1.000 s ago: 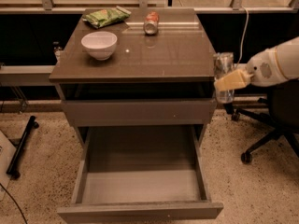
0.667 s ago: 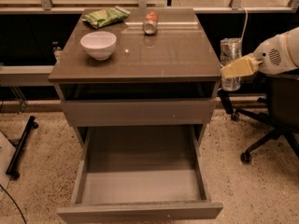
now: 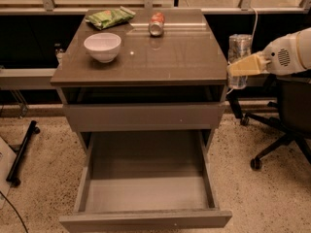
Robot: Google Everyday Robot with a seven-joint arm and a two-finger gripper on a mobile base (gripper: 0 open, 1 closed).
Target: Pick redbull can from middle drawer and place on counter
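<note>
One upright can, gripper beside counter

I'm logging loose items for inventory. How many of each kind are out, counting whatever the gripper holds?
Cans: 2, the redbull can held by the gripper just off the right edge of the counter, and the red-and-white soda can on the counter
Bowls: 1, the white bowl
Snack bags: 1, the green bag
Total: 4
</note>
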